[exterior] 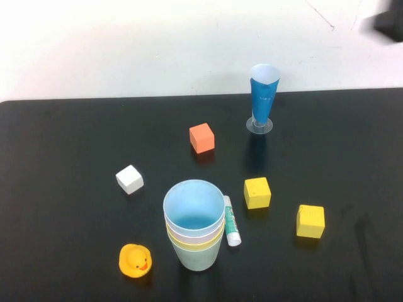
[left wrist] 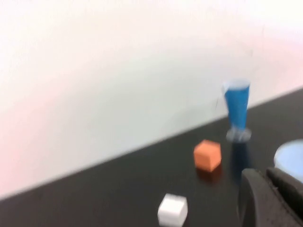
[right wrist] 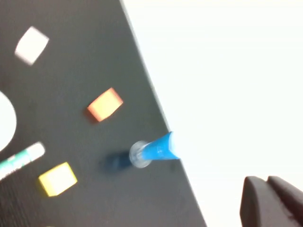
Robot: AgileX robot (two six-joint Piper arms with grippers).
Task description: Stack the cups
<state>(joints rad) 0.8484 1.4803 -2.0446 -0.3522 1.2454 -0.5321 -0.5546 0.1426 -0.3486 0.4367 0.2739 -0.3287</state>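
Observation:
The cups stand nested in one stack (exterior: 194, 234) at the front middle of the black table (exterior: 63, 138): light blue (exterior: 194, 206) on top, then pale pink, yellow and mint green at the bottom. The light blue rim (left wrist: 290, 159) shows at the edge of the left wrist view. My left gripper (left wrist: 266, 174) is shut and empty, off to the left of the stack and apart from it. My right gripper (right wrist: 267, 180) is shut and empty, raised over the table's far right edge; it shows as a dark blur (exterior: 387, 25) in the high view.
A tall bright-blue cup (exterior: 263, 97) stands at the back. An orange cube (exterior: 201, 138), a white cube (exterior: 130, 179) and two yellow cubes (exterior: 257, 192) (exterior: 310, 221) lie around the stack. A glue stick (exterior: 232, 221) lies right beside it and a rubber duck (exterior: 135, 260) sits at front left.

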